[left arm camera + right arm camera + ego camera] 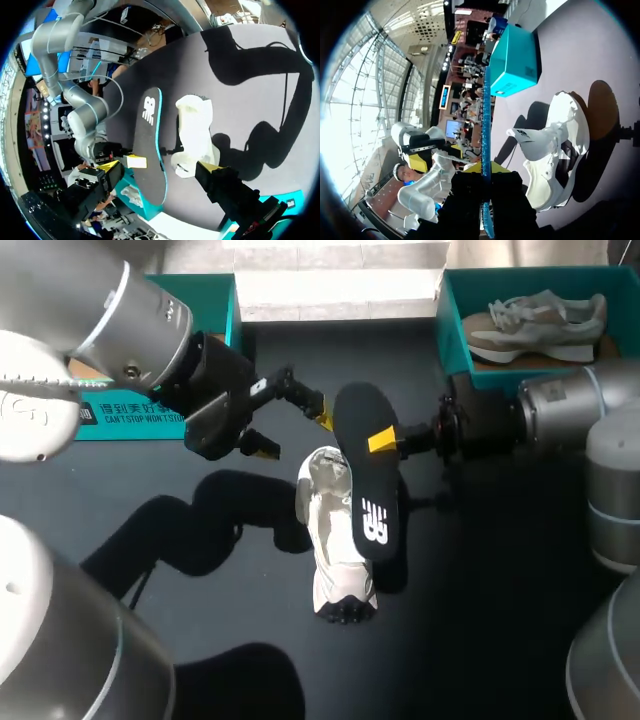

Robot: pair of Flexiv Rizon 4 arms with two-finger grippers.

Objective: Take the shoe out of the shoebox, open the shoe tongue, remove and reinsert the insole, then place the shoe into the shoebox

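Note:
A black insole (370, 485) with a white logo hangs tilted over the white shoe (335, 550), which lies on the dark table. My right gripper (383, 440) comes in from the right and is shut on the insole's edge near its far end. In the right wrist view the insole (485, 115) stands edge-on between the right gripper's (486, 172) fingers, with the shoe (555, 145) beside it. My left gripper (293, 432) is open just left of the insole's far end. In the left wrist view the insole (152, 145) and shoe (195, 132) lie ahead of the open left gripper (160, 170).
A teal shoebox (452, 330) at the back right holds a second, grey-and-white shoe (540, 325). Another teal box part (130, 420) lies at the back left under my left arm. The same teal box (512, 60) shows beyond the shoe in the right wrist view.

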